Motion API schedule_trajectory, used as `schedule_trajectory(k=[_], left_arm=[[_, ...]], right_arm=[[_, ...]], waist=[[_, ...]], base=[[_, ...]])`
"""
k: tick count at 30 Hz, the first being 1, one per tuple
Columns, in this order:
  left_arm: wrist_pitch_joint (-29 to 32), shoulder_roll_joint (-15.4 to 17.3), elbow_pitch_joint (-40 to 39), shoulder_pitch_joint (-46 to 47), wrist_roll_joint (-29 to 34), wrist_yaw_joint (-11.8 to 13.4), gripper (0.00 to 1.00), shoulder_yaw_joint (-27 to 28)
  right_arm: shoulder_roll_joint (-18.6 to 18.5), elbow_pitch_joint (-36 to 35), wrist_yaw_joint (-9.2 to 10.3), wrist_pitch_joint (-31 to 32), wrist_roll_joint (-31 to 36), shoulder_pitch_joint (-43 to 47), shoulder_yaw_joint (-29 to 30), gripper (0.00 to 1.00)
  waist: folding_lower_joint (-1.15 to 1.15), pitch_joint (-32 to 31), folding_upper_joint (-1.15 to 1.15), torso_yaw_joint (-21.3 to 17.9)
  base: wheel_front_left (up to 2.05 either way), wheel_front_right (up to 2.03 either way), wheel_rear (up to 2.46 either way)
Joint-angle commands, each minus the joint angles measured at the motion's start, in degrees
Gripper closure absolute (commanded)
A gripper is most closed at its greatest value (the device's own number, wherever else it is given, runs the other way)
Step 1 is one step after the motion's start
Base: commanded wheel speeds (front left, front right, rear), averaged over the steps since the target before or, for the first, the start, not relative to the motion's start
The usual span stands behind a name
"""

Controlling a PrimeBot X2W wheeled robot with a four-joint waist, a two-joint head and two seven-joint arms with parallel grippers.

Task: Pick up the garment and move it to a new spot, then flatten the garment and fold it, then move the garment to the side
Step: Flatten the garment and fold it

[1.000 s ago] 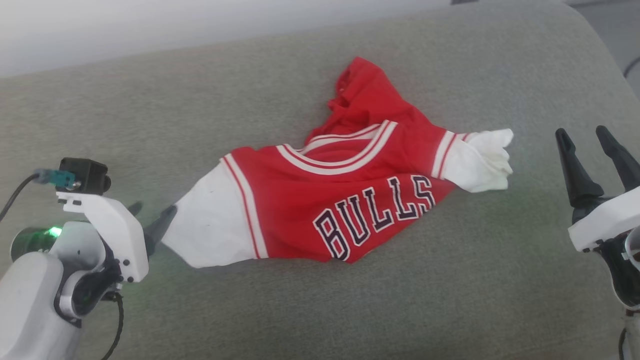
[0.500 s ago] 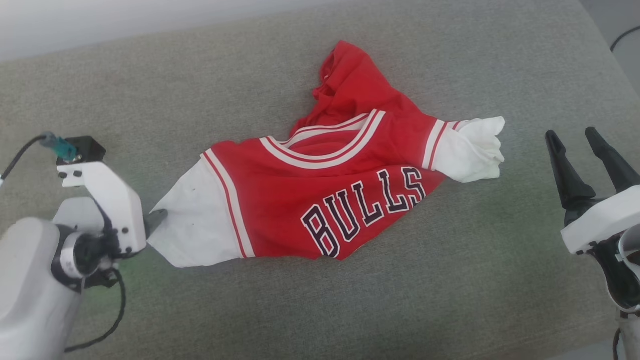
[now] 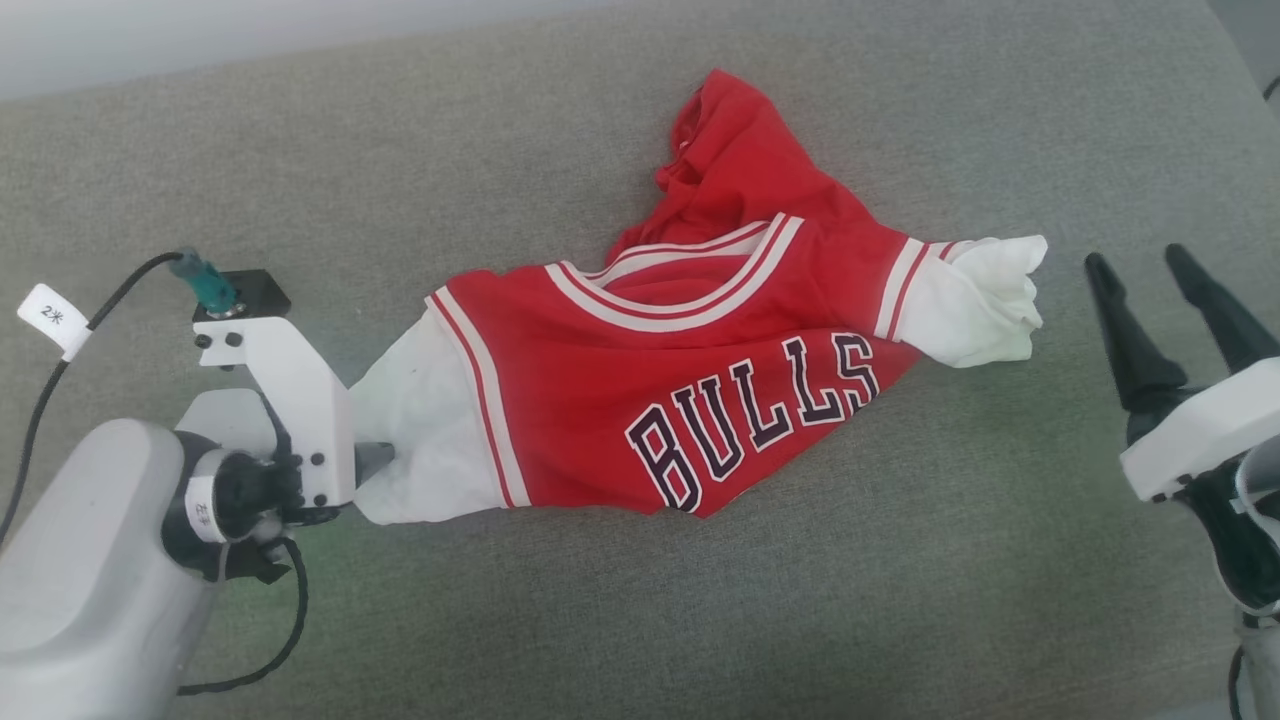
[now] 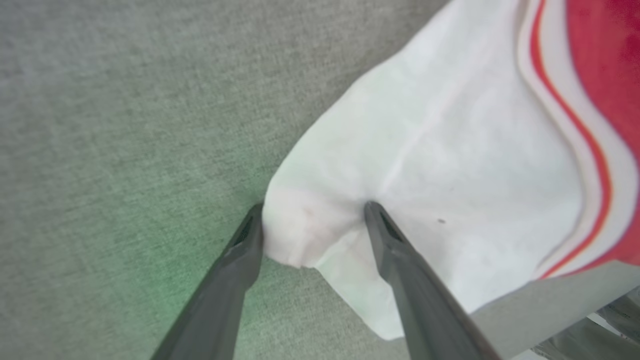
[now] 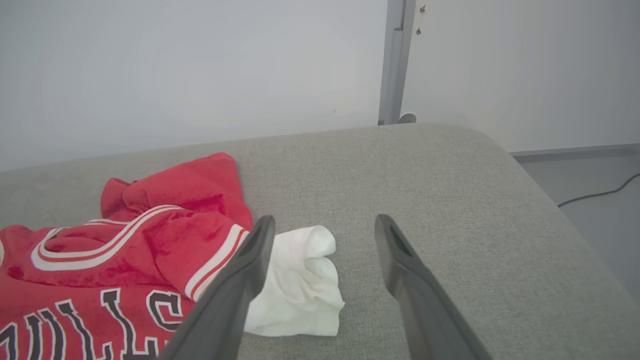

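straddling white sleeve (image 4: 450, 150) of bulls jersey (image 3: 700, 380), left gripper (image 4: 314, 207) fingers apart | right gripper (image 3: 1138, 258) hovering open | needing deeper two-layer pinch

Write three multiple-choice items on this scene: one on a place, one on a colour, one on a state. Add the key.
1. The left hand is at the jersey's: A) white sleeve B) lettering C) collar.
2. The jersey's body is: A) blue B) red C) green.
3. The right hand is: A) shut on cloth B) open, empty C) shut, empty.
Key: 1 A, its fingers straddle the sleeve's corner; 2 B, its chest shows red; 3 B, its jaws stand apart, clear of the jersey.
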State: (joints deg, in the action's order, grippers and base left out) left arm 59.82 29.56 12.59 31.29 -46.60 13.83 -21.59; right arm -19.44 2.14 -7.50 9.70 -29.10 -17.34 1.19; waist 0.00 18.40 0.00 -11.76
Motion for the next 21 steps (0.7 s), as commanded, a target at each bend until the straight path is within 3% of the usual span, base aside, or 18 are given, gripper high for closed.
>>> schedule_trajectory(k=[1, 2, 3, 6, 21], left_arm=[[0.0, -2.7, 2.1, -2.9, 0.0, -1.0, 0.08, -3.1], [-0.8, -2.6, 2.4, -2.7, 0.3, -2.1, 0.76, -3.6], [-1.9, -3.0, 3.0, -2.5, 0.2, -2.6, 1.0, -3.3], [-4.2, -2.9, 4.6, -1.7, 0.7, -5.2, 1.0, -3.7], [-9.8, -4.6, 10.4, 4.4, 1.6, -8.3, 1.0, -3.3]], right_arm=[[0.0, 0.1, 0.02, 0.7, -0.4, -0.5, -0.6, 0.0], [-0.4, 0.4, 0.02, 1.1, -0.6, -0.7, -1.0, 0.0], [-0.8, 0.7, 0.02, 1.5, -0.7, -0.8, -1.3, 0.0], [-1.5, 1.8, 0.02, 3.3, -1.7, -1.4, -2.7, 0.0], [-8.2, 18.3, 0.01, 17.9, -10.1, -11.9, -10.9, 0.0]], waist=[[0.0, 0.3, 0.0, 0.1], [0.0, 0.5, 0.0, 0.1], [0.0, 0.8, 0.0, 0.2], [0.0, 1.4, 0.0, 0.3], [0.0, 4.1, 0.0, 5.6]], base=[[0.0, 0.0, 0.0], [0.0, 0.0, 0.0], [0.0, 0.0, 0.0], [0.0, 0.0, 0.0], [0.0, 0.0, 0.0]])
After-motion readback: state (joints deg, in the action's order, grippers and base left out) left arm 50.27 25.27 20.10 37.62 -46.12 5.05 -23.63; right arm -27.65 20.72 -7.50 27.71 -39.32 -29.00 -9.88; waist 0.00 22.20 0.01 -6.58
